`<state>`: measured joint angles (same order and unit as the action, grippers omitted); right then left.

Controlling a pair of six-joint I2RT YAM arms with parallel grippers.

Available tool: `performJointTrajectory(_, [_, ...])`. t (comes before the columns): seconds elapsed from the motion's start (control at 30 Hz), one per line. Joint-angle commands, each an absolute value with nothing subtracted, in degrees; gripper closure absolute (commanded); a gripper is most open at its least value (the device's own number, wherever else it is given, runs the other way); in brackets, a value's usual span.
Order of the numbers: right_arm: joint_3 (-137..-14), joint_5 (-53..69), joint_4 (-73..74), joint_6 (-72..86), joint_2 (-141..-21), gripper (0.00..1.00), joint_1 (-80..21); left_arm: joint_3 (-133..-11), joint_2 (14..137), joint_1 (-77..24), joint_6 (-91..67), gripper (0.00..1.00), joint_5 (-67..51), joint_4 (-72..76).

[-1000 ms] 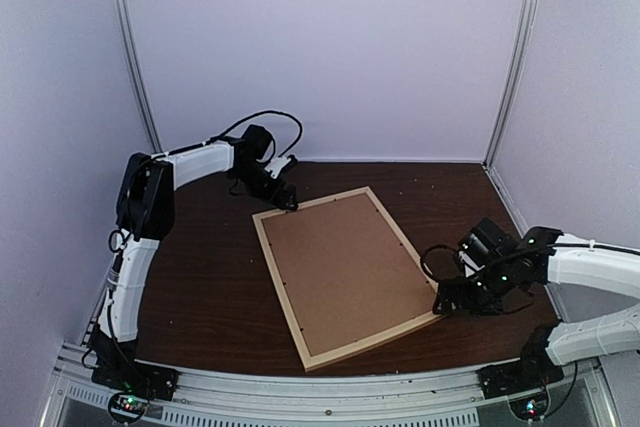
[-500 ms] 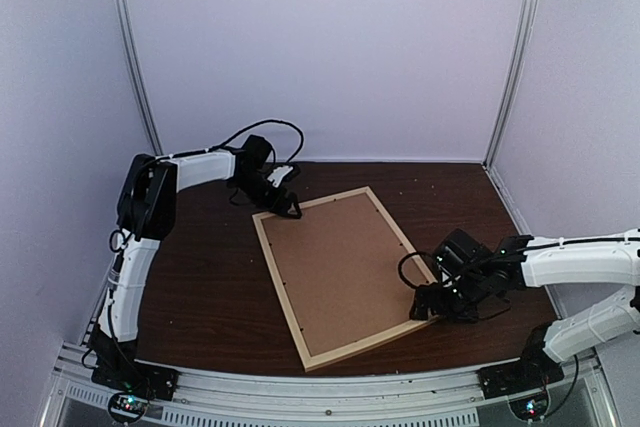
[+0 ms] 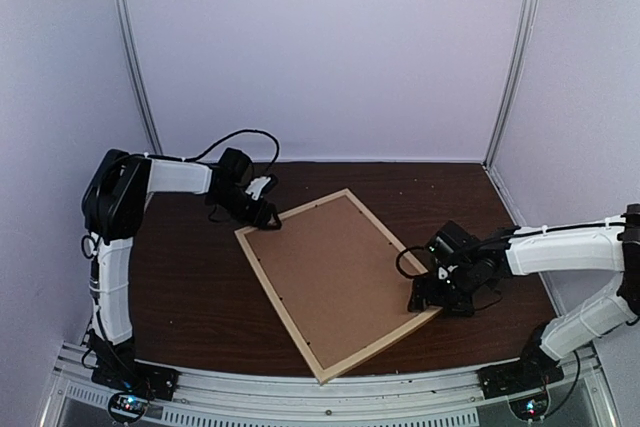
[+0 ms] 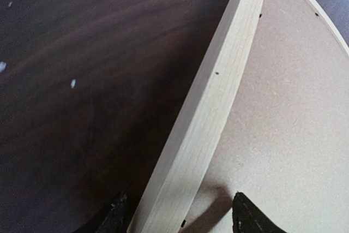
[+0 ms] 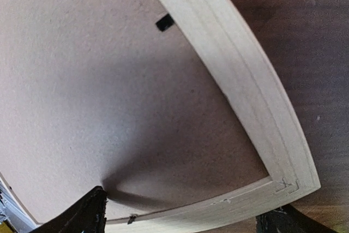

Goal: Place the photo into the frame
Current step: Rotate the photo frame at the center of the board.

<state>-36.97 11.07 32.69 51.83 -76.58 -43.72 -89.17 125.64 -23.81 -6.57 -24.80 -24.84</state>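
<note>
1. Photo: not visible in any view. It may be under the backing board (image 3: 335,277), cannot tell.
2. Frame (image 3: 283,307): lies back-side up on the surface (image 3: 190,297), skewed diagonally, roughly centred between the arms, with the board seated inside it.
3. Left end effector (image 3: 268,219): at the far left corner, set moderately wide. Its fingers (image 4: 112,219) straddle the wood strip, with a visible gap on the board side, so nothing is gripped.
4. Right end effector (image 3: 420,299): at the near right corner, jaws very wide. Its fingers (image 5: 82,214) sit either side of the corner, holding nothing.
5. Risk: with only the corners straddled, an uneven pull from the two arms could spin or skid the frame on the slick surface.
6. Risk: the thin strip could slip out of a pinch, or a finger could land on the board and press it in instead of gripping wood.
7. Risk: if the frame is lifted or flipped with the board loose, the board and whatever sits under it could drop out. Several small black tabs show around the inner edge.
8. Frame material: pale raw wood with fine grain, thin stepped strips, a mitred corner joint and square edges.
9. Board: brown matte fibreboard, flat, slightly fuzzy in texture, rectangular.
10. Surface: dark brown wood-grain, smooth, with a faint sheen and a few light specks.
</note>
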Motion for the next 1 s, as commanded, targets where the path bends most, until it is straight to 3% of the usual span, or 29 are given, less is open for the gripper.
performJointTrajectory(0.0, [-40.75,10.39,24.77,44.85,-81.54,0.07,-39.45,-79.18,119.58,-26.21,-11.63,0.36,-28.09,-27.90])
performJointTrajectory(0.27, [-51.34,14.56,27.02,33.72,-93.94,0.10,-32.78,-63.86,108.17,-31.33,-15.91,0.38,-22.86,-26.64])
performJointTrajectory(0.67, [-72.17,19.63,31.88,22.75,-114.18,0.19,-30.00,-50.18,91.26,-47.34,-27.85,0.38,-13.85,-32.12])
performJointTrajectory(0.97, [-81.41,16.70,37.18,18.81,-117.01,0.16,-28.30,-47.92,82.69,-54.23,-30.30,0.37,-18.25,-32.98])
